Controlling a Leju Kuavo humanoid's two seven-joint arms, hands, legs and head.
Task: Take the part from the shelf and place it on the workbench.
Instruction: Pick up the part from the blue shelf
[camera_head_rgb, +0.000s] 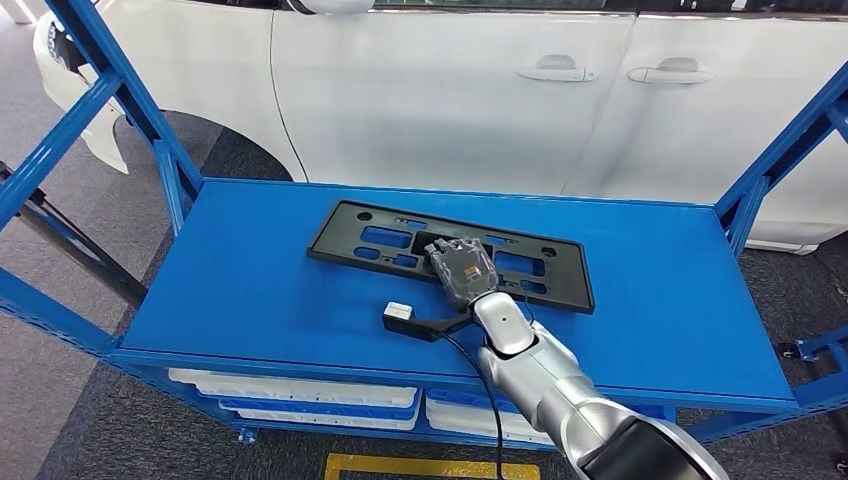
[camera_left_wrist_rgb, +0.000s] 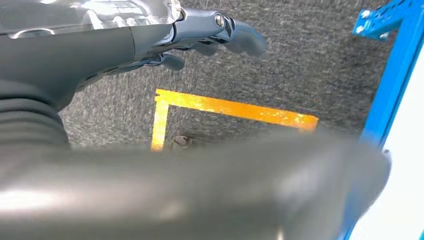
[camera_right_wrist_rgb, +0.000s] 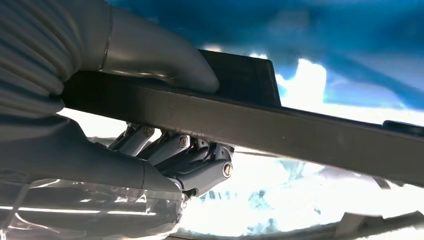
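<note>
The part is a long flat black plastic frame with cut-outs, lying across the middle of the blue shelf top. My right hand sits on its near edge, right of centre. In the right wrist view the thumb presses one face of the part's bar and the fingers curl against the other, so the hand grips it. My left hand hangs over grey carpet, fingers loosely extended and holding nothing.
A white car stands close behind the shelf. Blue slanted uprights frame both ends of the top. White bins sit on the level below. A yellow floor marking lies in front.
</note>
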